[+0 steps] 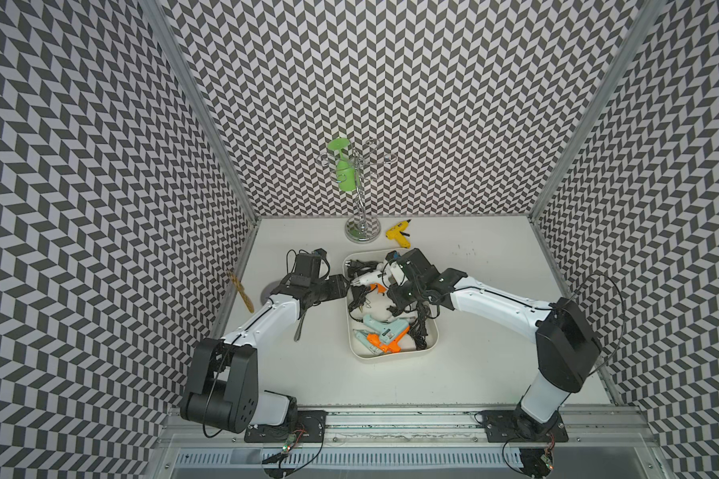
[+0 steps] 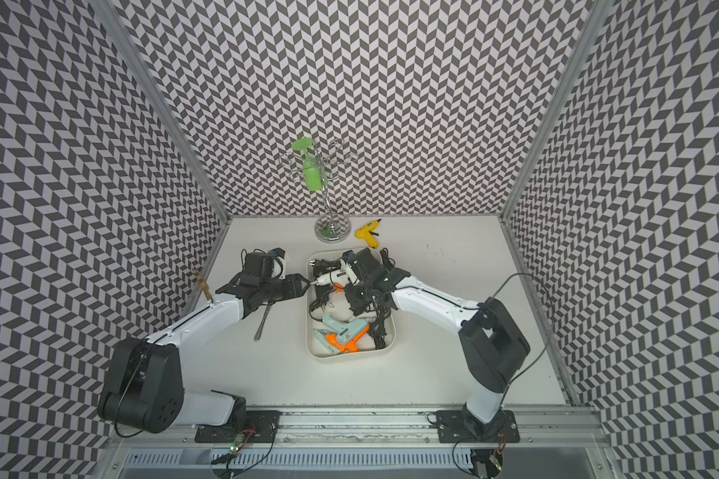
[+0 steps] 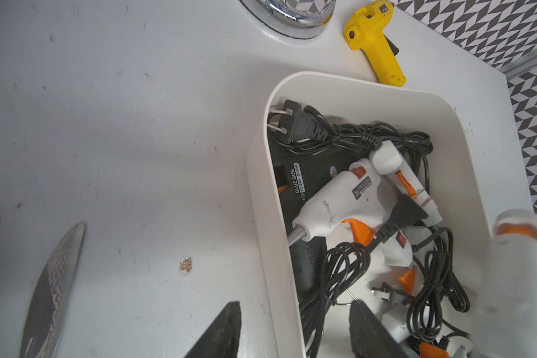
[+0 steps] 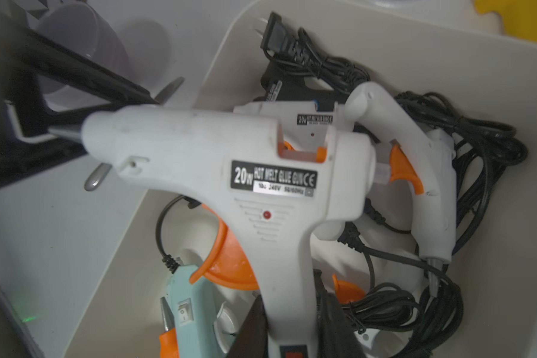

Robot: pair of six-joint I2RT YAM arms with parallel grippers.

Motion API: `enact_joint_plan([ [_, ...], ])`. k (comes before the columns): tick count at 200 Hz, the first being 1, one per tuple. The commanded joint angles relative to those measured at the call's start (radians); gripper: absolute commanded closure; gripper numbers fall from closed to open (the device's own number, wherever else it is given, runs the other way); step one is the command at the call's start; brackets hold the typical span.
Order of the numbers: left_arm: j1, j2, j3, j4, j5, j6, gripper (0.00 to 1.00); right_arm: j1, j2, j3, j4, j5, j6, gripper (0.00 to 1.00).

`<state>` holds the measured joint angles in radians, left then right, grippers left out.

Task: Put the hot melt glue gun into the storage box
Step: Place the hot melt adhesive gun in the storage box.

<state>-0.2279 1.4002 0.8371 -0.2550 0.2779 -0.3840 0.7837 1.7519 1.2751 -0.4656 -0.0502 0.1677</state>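
My right gripper (image 4: 292, 328) is clamped on the white gun's (image 4: 217, 161) handle and holds it over the box (image 1: 393, 360). My left gripper (image 3: 295, 331) is half open and empty at the box's left wall. A teal gun (image 1: 385, 331) and cords (image 1: 421, 327) lie inside. Past the box, a yellow gun (image 1: 397, 234) lies on the table (image 1: 494, 290) by the stand (image 1: 363, 232).

Illum.: even, diffuse, from overhead; soft shadows under arms (image 1: 266, 319) on table (image 1: 494, 249). Both top views sharp; walls (image 1: 100, 166) splay at edges, wide-angle. Right wrist view: white glue gun (image 4: 199, 148) slightly blurred, corners dim. Glare on chrome stand base (image 3: 292, 21).
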Motion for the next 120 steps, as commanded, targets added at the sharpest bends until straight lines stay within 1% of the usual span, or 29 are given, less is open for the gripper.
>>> enact_joint_plan([
  [1,0.001,-0.014,-0.002,0.008,-0.009,0.013,0.40,0.034,0.057,-0.004,-0.055,0.038,-0.013,0.96],
  [23,0.002,-0.034,0.004,0.000,-0.020,0.013,0.40,0.056,0.072,-0.017,-0.098,0.053,0.012,0.96],
  [43,0.004,-0.056,0.002,-0.001,-0.034,0.014,0.40,0.061,0.103,-0.006,-0.128,0.038,0.037,0.96],
  [56,0.005,-0.057,0.005,-0.006,-0.038,0.021,0.40,0.061,0.151,0.025,-0.150,0.048,0.045,0.96],
  [75,0.005,-0.050,0.013,-0.018,-0.037,0.027,0.40,0.063,0.242,0.123,-0.209,0.068,0.036,0.95],
  [83,0.006,-0.049,0.015,-0.023,-0.036,0.030,0.40,0.064,0.274,0.167,-0.245,0.077,0.038,0.90],
  [94,0.005,-0.051,0.017,-0.029,-0.039,0.033,0.40,0.071,0.291,0.202,-0.274,0.093,0.036,0.75],
  [104,0.006,-0.056,0.018,-0.035,-0.045,0.037,0.40,0.079,0.282,0.205,-0.290,0.115,0.041,0.66],
  [120,0.006,-0.069,0.016,-0.041,-0.056,0.042,0.40,0.088,0.234,0.195,-0.315,0.142,0.044,0.55],
])
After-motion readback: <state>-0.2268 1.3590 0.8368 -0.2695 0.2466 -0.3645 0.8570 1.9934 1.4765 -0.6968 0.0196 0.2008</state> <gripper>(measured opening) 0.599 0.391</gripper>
